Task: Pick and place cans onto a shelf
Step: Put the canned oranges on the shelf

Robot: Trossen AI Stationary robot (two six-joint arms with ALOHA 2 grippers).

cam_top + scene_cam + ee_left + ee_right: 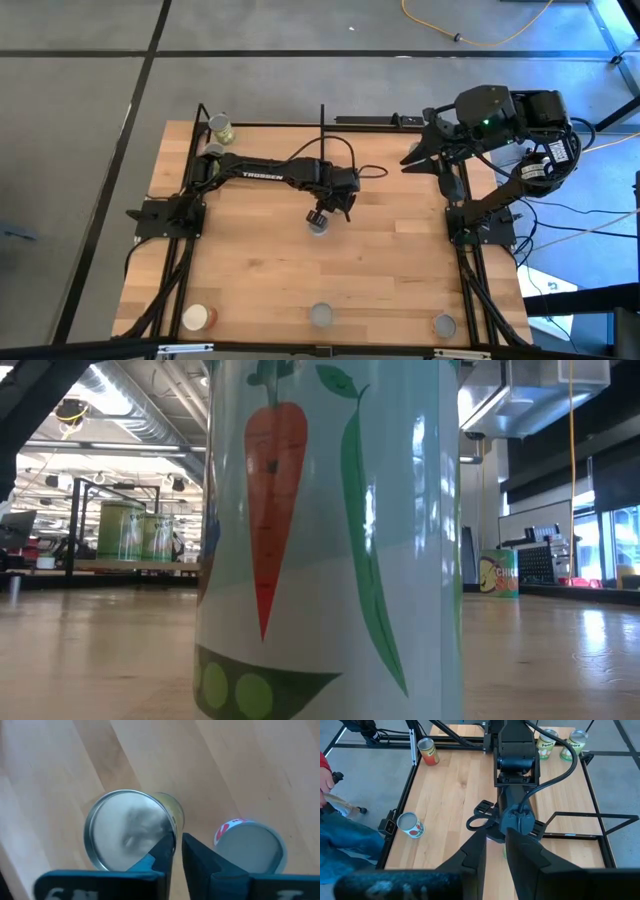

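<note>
My left gripper (322, 212) hangs over the table's middle, pointing down, fingers shut to a narrow slit (178, 856). A green-yellow can (127, 832) with a silvery top stands right beside them. A second can (250, 847), with a red-marked label, stands on the wood on the fingers' other side. In the high view only one can (319, 226) shows under the gripper. The shelf (120, 565) at the far left corner carries two green cans (220, 128). My right gripper (495, 855) is slightly open and empty, held high over the table's right edge (415, 160). My left gripper comes from above, pointing down. One fingertip (164, 851) overlaps the edge of the green-yellow can's top (159, 822). I cannot tell whether it touches the rim. The can is not between the fingers.
Three more cans stand along the near edge: a red-orange one (197, 317), one with a carrot-and-peas label (320, 315) that fills the low view (330, 540), and a grey one (443, 323). Black frame rods (322, 125) border the table. A person's sleeve (325, 767) shows beyond the near edge.
</note>
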